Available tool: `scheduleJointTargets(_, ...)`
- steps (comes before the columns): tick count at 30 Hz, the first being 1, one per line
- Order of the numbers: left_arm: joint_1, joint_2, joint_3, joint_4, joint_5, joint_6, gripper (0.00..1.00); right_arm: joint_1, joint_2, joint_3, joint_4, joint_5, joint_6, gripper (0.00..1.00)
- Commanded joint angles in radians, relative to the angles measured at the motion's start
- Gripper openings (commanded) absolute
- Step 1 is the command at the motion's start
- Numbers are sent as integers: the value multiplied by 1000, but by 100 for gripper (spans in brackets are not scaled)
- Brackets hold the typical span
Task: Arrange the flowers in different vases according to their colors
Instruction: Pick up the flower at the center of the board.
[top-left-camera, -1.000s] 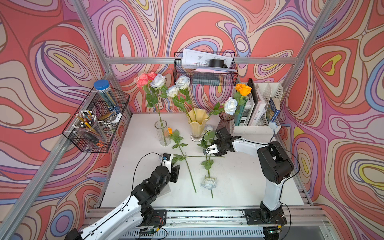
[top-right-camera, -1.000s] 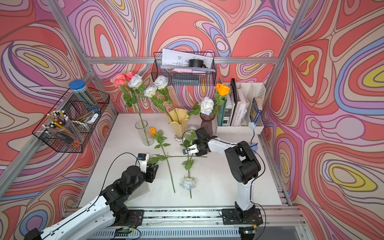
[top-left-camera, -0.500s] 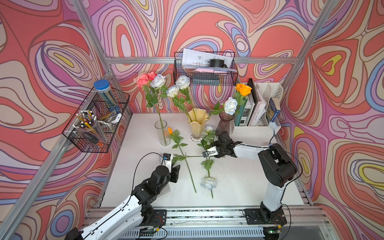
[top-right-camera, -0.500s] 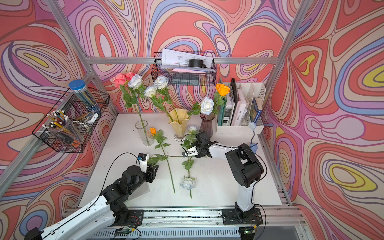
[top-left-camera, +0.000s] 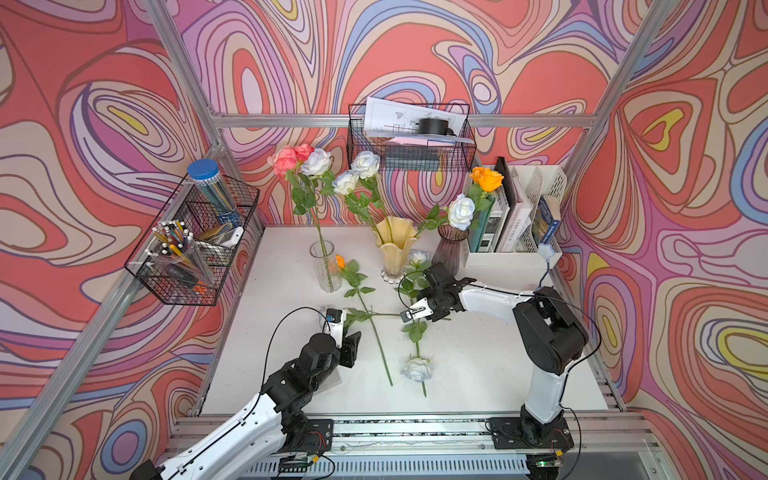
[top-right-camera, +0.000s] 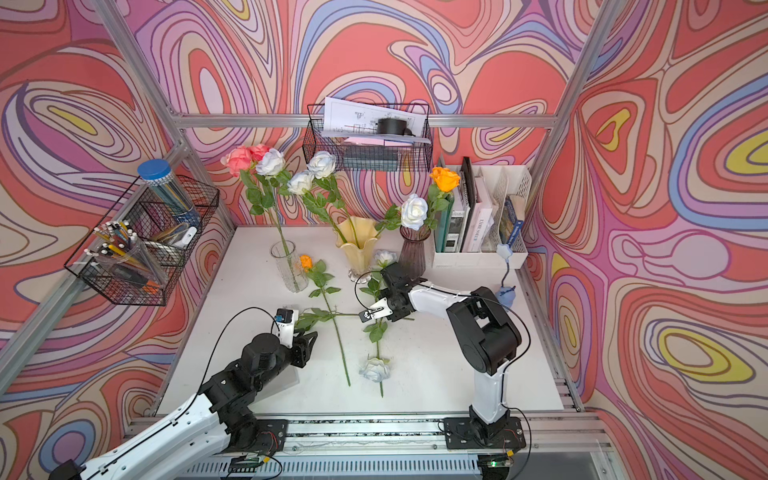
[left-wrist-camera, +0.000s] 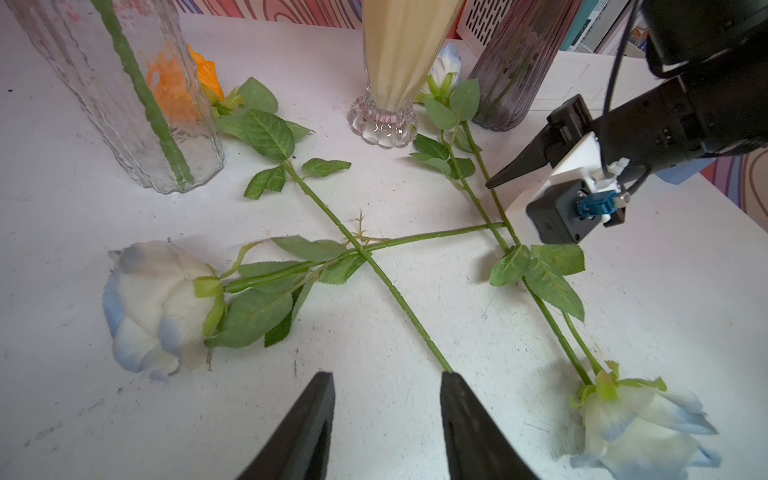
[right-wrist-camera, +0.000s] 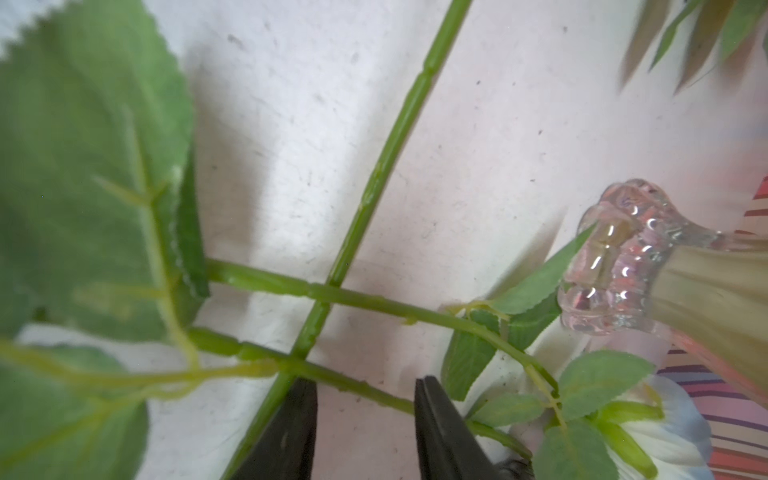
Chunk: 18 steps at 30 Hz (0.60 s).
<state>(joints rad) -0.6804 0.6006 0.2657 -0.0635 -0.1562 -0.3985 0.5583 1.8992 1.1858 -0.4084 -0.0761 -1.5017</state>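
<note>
Three white-blue flowers and one orange flower (top-left-camera: 340, 261) lie crossed on the white table. My right gripper (right-wrist-camera: 365, 384) is open low over them, its jaws either side of the stem of the white rose (top-left-camera: 417, 257) whose head lies by the creamy yellow vase (top-left-camera: 395, 249); it also shows in a top view (top-right-camera: 380, 300). My left gripper (left-wrist-camera: 386, 374) hangs open and empty in front of another white rose (left-wrist-camera: 153, 303). A third white rose (top-left-camera: 417, 369) lies nearer the front. The clear vase (top-left-camera: 322, 266) holds pink and white roses. The purple vase (top-left-camera: 451, 249) holds one white and one orange.
A wire basket (top-left-camera: 191, 249) with a cup of pens and a blue-lidded jar hangs on the left wall. Another wire basket (top-left-camera: 409, 141) hangs on the back wall. A white file rack (top-left-camera: 515, 232) with books stands at the back right.
My right gripper has moved a little, still low over the crossed stems, and its jaws have narrowed. The left arm has not moved.
</note>
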Motion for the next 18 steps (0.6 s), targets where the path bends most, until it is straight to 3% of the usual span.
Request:
scheduleJointTargets(1, -3, -17, -16, 2, 15, 18, 48, 8, 53, 29, -187, 10, 7, 42)
scheduleJointTargets(18, -4, -111, -39, -21, 31, 23, 48, 35, 221, 248, -373, 46, 5, 46)
